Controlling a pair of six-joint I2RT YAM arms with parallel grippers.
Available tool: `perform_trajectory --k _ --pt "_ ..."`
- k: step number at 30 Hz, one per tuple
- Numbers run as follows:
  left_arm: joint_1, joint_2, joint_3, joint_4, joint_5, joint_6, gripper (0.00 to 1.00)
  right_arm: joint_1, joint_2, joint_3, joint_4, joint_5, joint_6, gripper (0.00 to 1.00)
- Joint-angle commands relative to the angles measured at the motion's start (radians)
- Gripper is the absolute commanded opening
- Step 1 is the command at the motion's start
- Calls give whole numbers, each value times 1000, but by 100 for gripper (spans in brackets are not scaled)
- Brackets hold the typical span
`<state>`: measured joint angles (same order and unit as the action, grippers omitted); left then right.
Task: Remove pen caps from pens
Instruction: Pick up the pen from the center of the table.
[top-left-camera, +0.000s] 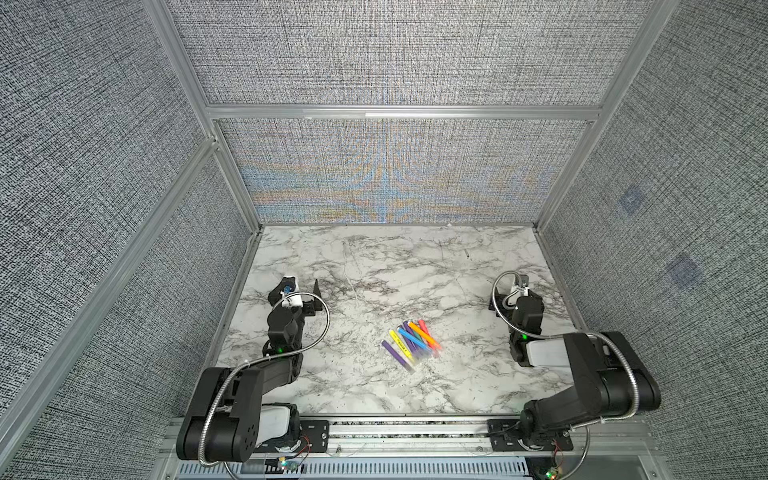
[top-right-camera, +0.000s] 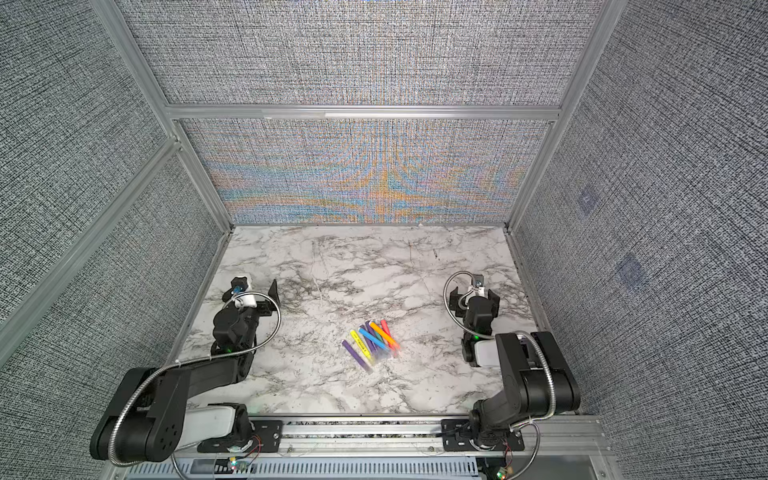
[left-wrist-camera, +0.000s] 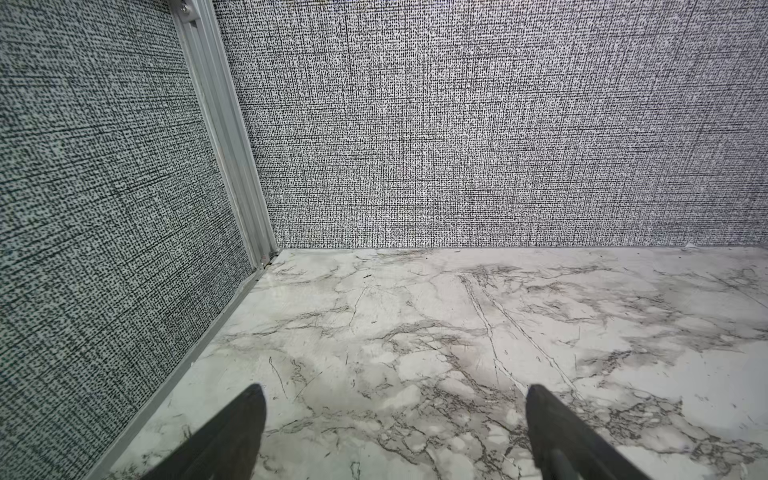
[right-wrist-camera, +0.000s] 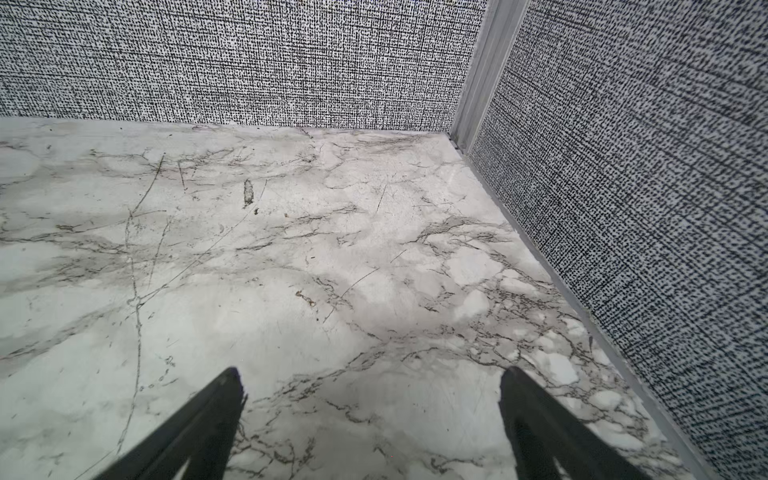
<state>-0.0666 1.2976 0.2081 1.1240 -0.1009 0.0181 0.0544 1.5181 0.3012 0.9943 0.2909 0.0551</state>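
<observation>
Several pens (top-left-camera: 411, 341) (top-right-camera: 372, 341) with purple, yellow, blue, orange and pink-red barrels lie side by side in a tight bunch on the marble table, right of centre. Faint clear pen caps (top-left-camera: 424, 358) (top-right-camera: 384, 356) show at their near ends. My left gripper (top-left-camera: 296, 291) (top-right-camera: 249, 291) (left-wrist-camera: 395, 392) hovers open and empty near the left wall, far from the pens. On the other side, close to the right wall, my right gripper (top-left-camera: 517, 293) (top-right-camera: 473, 291) (right-wrist-camera: 372, 374) is also open with nothing in it. Neither wrist view shows the pens.
Textured grey walls with aluminium posts (left-wrist-camera: 224, 137) (right-wrist-camera: 482, 75) close in the marble table (top-left-camera: 374, 266) on three sides. A metal rail (top-left-camera: 407, 432) carrying both arm bases runs along the front edge.
</observation>
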Motion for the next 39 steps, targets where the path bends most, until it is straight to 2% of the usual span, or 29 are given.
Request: perform_trajectory --k 1,39 --pt "1 -1 0 33 7 -6 97 0 -3 5 23 -1 5 99" --pt "20 -3 10 8 43 -18 97 -2 -3 7 18 -6 6 99"
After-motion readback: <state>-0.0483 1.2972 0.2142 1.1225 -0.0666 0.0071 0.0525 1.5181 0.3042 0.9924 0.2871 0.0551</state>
